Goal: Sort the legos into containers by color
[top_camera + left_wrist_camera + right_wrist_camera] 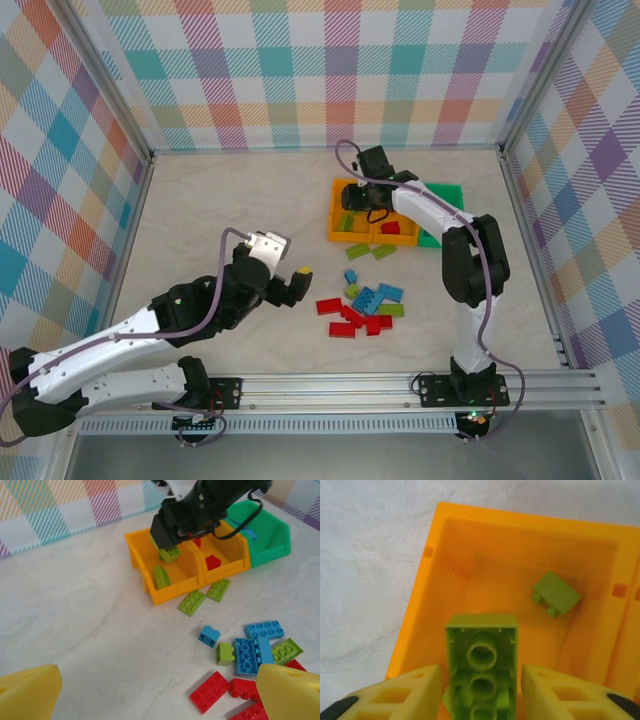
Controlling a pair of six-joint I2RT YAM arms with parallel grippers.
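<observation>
The right gripper point(481, 685) hangs over the left orange bin point(420, 605). Its fingers point(415, 690) stand apart, with a lime green brick point(481, 645) studs-down between them. A thin gap shows on each side of the brick, so it looks let go rather than clamped. Hovering above the bin's open mouth makes sense: the brick can fall straight in. A second green brick point(557, 594) lies on the bin floor at 2 o'clock of the first, so this bin reads as the green one.

The middle orange bin point(235, 562) holds a red brick point(213, 561). The green bin point(272, 535), at 3 o'clock of it, has what looks like a blue piece inside.

Two flat green bricks point(192, 602) lie on the counter point(220, 210), just outside the bins at their 6 o'clock. Further toward 6 o'clock the unsorted pile point(362, 308) mixes red, blue and green.

The left gripper point(292, 283) waits at 9 o'clock of that pile. Its fingers point(27, 692) are spread wide and hold nothing, likely keeping out of the way while staying near the next brick. Most of the sorting looks undone.
</observation>
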